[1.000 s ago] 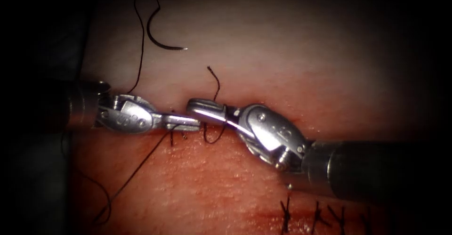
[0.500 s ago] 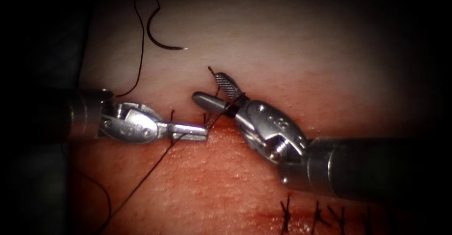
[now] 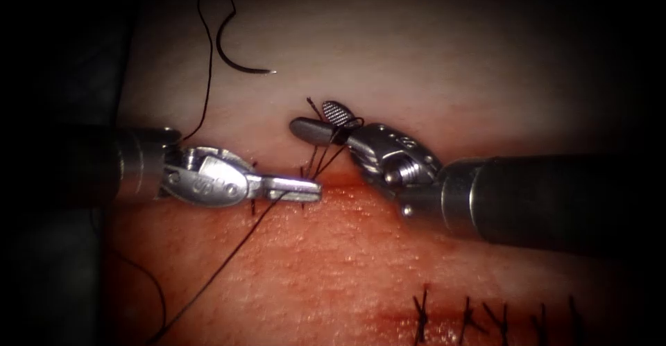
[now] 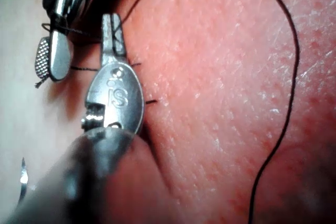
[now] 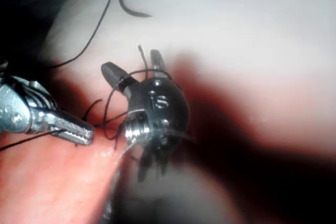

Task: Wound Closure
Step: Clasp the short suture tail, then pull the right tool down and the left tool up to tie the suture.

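The right gripper stands open with thread looped round its jaws, holding nothing. Just to its left the left gripper is closed on the thread at the cut. Well above the left gripper the needle lies free on the tissue. The thread looks thin, limp and slippery; the needle looks stiff, best grasped mid-curve.

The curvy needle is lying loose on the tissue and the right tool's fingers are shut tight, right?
Not quite. The needle does lie loose on the tissue, but the endoscope view shows the right tool with its fingers open, thread looped around them.
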Robot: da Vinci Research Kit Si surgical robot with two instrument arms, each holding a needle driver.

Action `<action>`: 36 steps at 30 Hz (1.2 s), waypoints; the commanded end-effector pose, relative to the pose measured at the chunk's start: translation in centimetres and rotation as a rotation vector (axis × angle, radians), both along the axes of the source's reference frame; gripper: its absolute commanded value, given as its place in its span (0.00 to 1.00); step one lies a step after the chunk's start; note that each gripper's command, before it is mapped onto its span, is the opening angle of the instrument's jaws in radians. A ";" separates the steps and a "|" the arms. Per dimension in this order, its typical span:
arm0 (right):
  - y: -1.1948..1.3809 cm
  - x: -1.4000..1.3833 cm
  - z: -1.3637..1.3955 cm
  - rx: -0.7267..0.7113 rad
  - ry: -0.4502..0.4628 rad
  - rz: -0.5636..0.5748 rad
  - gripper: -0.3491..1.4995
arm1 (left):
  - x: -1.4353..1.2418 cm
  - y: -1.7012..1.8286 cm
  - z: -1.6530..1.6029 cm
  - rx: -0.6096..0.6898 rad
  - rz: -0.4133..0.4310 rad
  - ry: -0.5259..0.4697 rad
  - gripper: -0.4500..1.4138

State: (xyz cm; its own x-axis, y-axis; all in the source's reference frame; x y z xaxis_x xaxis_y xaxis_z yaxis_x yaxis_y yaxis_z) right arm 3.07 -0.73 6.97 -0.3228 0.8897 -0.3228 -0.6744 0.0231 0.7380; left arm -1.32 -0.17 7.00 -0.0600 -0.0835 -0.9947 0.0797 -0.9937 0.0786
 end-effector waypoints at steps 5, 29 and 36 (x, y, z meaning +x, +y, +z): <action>0.06 0.08 0.17 0.026 0.006 -0.024 0.54 | -0.04 -0.02 0.05 -0.004 0.004 -0.004 0.00; -0.53 0.10 -0.22 -0.198 -0.011 -0.041 0.00 | 0.39 1.14 0.54 0.038 -0.153 0.122 0.00; -0.78 0.05 -0.22 -0.272 -0.031 -0.095 0.00 | 0.39 1.66 1.10 0.044 -0.234 0.138 0.00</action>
